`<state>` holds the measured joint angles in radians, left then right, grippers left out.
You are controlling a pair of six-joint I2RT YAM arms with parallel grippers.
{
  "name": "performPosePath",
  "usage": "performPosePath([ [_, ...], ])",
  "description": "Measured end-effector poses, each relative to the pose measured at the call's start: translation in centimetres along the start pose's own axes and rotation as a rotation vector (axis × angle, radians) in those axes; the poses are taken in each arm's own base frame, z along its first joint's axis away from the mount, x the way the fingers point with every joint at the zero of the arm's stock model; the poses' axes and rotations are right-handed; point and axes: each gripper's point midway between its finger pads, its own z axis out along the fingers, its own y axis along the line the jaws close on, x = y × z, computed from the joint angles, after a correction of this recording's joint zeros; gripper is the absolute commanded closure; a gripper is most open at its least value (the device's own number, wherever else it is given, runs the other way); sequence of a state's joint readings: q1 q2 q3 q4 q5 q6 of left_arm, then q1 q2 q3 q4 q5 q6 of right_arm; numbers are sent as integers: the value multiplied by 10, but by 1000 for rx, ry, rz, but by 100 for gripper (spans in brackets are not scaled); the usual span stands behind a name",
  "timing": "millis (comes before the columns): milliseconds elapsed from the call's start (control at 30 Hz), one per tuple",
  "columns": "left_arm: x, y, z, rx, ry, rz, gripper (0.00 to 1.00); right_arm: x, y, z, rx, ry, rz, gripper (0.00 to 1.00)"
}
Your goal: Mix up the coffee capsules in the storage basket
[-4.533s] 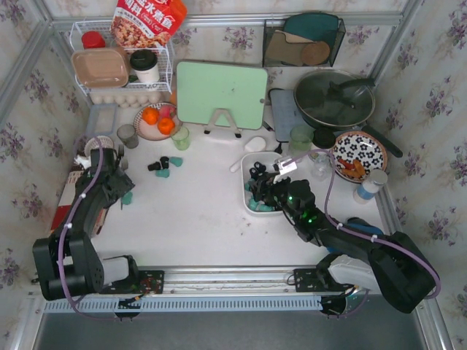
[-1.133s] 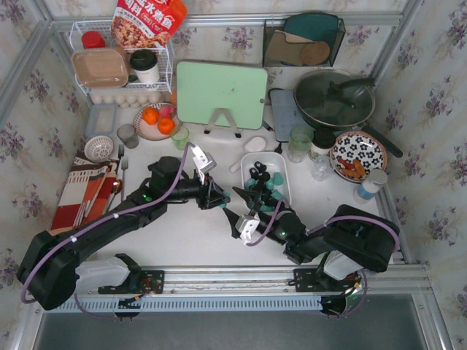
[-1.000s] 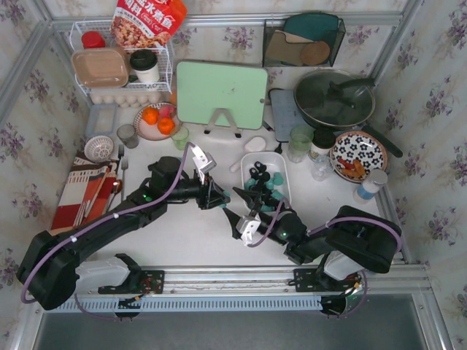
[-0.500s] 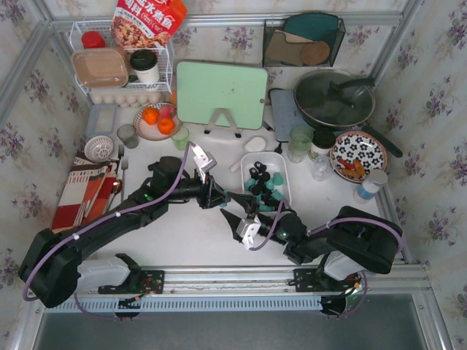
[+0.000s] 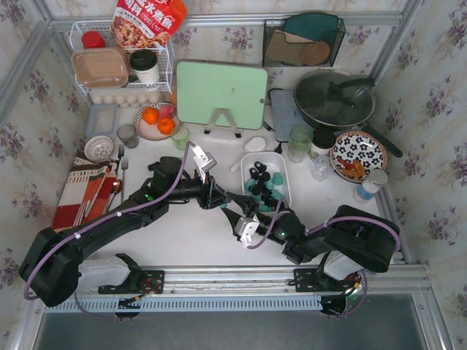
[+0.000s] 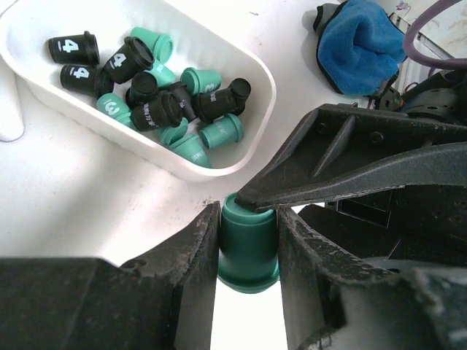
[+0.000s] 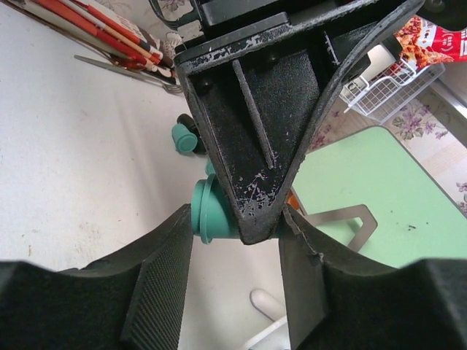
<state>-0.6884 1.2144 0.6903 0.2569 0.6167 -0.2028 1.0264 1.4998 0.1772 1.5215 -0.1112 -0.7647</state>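
1. Centre of the top view: the arms meet nose to nose. The left gripper [image 5: 217, 198] reaches in from the left and the right gripper [image 5: 230, 210] from the lower right, both just left of the storage basket [image 5: 245, 162].
2. Left wrist view: the left jaws are clenched on a dark teal capsule [image 6: 248, 244]. One finger [image 6: 193, 262] presses each side, and the capsule's wide rim points to the bottom of the frame.
3. In the same view, a finger of the right gripper [image 6: 343, 168] slants in from the right, its tip resting on the capsule's narrow end.
4. Right wrist view: the right jaws stand apart and bracket that capsule lengthwise. One pad [image 7: 157, 292] sits just beside the rim, and a left-gripper finger crosses in front. I cannot tell whether they squeeze or merely frame it.
5. The basket fills the upper left of the left wrist view, just beyond the held capsule. The coffee capsules [image 6: 157, 106] lie heaped in it on their sides, teal and black together, several marked with a white "4".
6. Upper left of the right wrist view: a loose teal capsule [image 7: 182, 137] lies on the tabletop [image 7: 73, 146], with a black one right behind it and a fork [image 7: 124, 69] nearby.
7. A blue cloth [image 6: 357, 44] lies bunched at the upper right of the left wrist view.
8. A green cutting board [image 7: 365, 197] stands at the right of the right wrist view.
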Motion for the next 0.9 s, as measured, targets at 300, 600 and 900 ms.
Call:
performPosePath([
  [300,-10,-6,-5,6,-33,4,45,10,-3,-7,31,48,2,64],
  [600,-25,16,-28,-207,-56,57,37,39,-38,-18,199,195,-6,61],
  [900,1,107,-74,-780,91,-6,37,64,-134,-34,610,269,254,58],
])
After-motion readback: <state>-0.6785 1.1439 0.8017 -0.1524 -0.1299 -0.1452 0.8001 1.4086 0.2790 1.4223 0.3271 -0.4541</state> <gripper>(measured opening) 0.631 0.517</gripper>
